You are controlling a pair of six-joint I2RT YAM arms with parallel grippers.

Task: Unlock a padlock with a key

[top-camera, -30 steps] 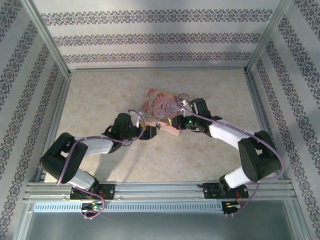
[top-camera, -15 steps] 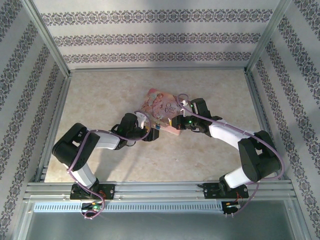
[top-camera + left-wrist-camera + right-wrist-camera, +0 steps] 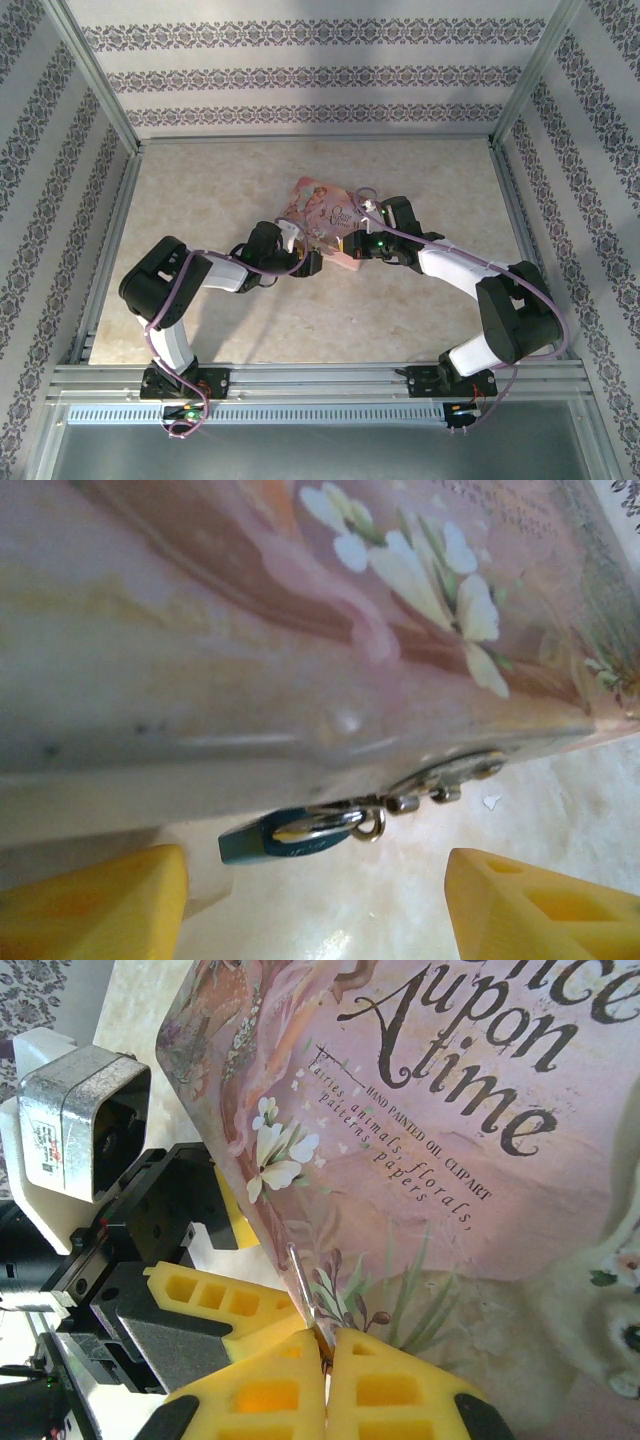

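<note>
Left gripper (image 3: 315, 905) has moved in to the pink box (image 3: 300, 630) edge, jaws spread, padlock (image 3: 290, 835) now just ahead between them. Right gripper (image 3: 328, 1360) pinches the key (image 3: 303, 1295); grabbing the lock looks next.

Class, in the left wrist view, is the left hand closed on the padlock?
No, the padlock sits by the pink box, clear of both yellow fingers of the open left hand.

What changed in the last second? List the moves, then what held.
The left gripper slid right toward the pink box, its elbow swinging inward; jaws open, the padlock sits just ahead between them. Nothing was grasped or released. The right gripper, shut on the key, and the box stayed put.
</note>
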